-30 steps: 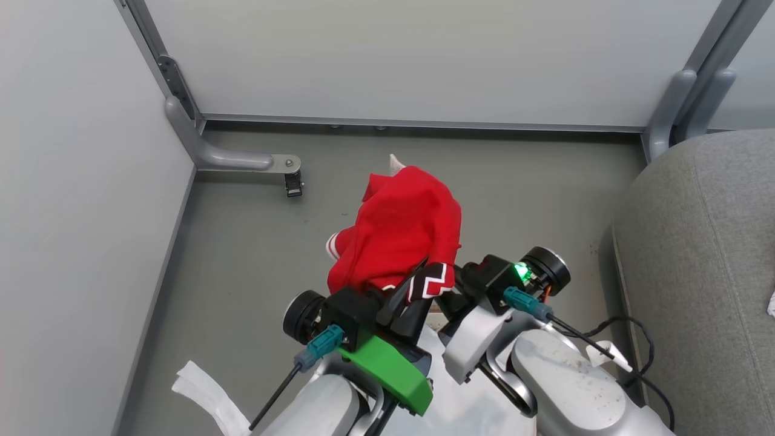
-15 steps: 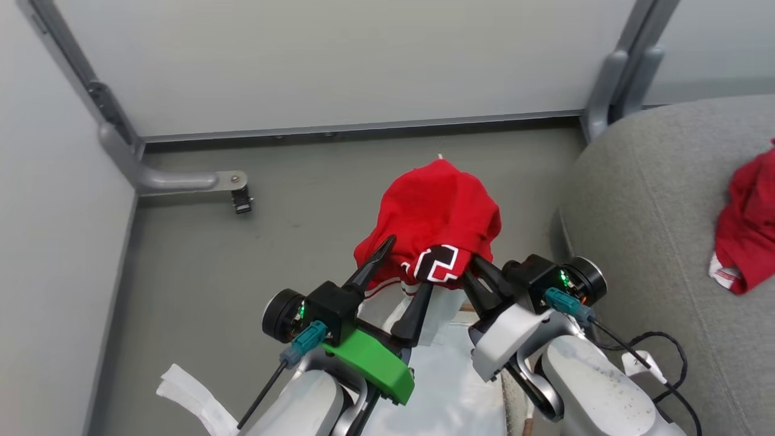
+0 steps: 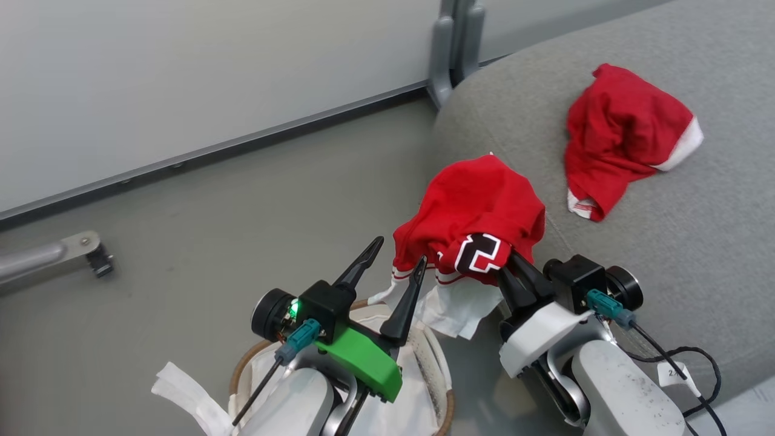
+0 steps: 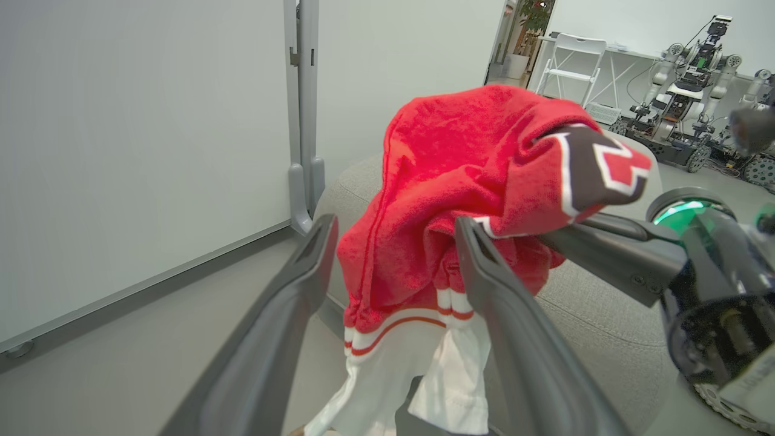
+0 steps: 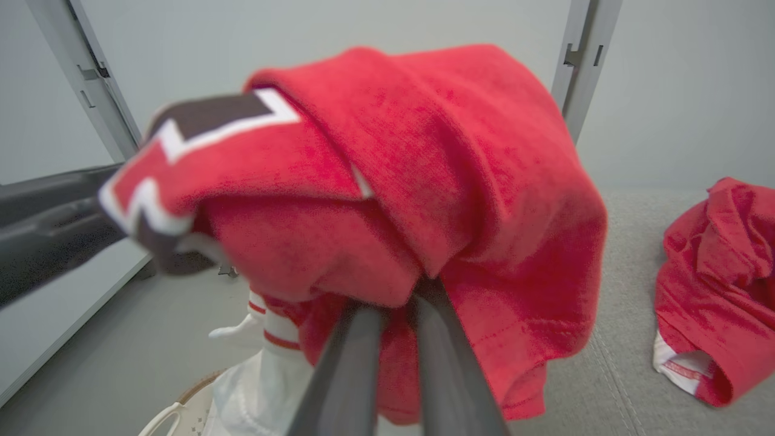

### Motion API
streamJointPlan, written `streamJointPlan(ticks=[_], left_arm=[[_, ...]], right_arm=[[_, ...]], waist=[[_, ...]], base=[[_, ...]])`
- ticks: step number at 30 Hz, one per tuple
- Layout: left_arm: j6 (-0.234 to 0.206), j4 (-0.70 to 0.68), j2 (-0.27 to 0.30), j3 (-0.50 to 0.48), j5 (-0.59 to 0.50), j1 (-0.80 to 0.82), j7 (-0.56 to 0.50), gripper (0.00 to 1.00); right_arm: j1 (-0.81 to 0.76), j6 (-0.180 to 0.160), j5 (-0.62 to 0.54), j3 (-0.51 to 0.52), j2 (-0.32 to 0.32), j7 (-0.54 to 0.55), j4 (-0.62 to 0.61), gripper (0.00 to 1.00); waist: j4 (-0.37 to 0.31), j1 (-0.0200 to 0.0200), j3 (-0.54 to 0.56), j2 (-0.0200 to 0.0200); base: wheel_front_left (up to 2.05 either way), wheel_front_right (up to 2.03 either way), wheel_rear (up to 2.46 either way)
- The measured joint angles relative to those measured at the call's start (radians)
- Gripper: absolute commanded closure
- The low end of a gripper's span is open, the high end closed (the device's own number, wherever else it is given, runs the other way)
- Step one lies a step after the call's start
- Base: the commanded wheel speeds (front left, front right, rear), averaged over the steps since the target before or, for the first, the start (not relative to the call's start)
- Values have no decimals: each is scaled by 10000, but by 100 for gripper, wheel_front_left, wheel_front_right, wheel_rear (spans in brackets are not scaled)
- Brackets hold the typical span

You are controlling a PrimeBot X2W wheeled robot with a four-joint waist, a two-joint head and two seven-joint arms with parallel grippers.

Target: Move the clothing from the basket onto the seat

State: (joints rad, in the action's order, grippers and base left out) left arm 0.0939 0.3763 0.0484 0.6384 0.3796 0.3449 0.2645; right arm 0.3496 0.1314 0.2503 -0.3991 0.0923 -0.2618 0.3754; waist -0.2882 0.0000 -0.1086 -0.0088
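Clothing [image 3: 478, 206], a red jersey [image 4: 460, 157], hung in the air over the rounded edge of the seat [image 3: 666, 254], at the corner nearest the basket [image 3: 242, 363]. A red and white piece [image 3: 623, 133] lay crumpled on the seat, well in from that edge. Grey floor [image 3: 212, 212] ran from the basket to the pale wall panel [image 3: 181, 72] and its metal post [image 3: 454, 48], so you had open room on that side. Your right gripper [image 3: 514, 266] was pressed together on a fold of the jersey beside the dark numeral patch; whether the cloth touched the seat could not be told. Your left gripper [image 3: 399, 251] stood spread, its 2 fingers beside the striped hem, closed on nothing. The basket held a white sheet [image 3: 412, 418], and the jersey's white sleeve [image 3: 454, 309] dangled near its rim.
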Motion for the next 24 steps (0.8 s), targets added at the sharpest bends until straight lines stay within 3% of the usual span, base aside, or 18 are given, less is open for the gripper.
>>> streamJointPlan(ticks=[11,16,24], left_arm=[[205,366,-12,247,-79,265,0,0],[267,548,-12,407,-35,540,0,0],[290,953,-10,21,-370,662,0,0]], right_arm=[[-675,0,-42,1292,-82,0,-629,100],[-627,0,-146,1985,52,2,-859,100],[1598,0,-320,2681,1179,2,-662,100]], waist=[[-2100,0,-393,0],[-2415,0,-840,0],[-2544,0,-1628,0]], base=[[0,0,0],[0,0,0],[0,0,0]])
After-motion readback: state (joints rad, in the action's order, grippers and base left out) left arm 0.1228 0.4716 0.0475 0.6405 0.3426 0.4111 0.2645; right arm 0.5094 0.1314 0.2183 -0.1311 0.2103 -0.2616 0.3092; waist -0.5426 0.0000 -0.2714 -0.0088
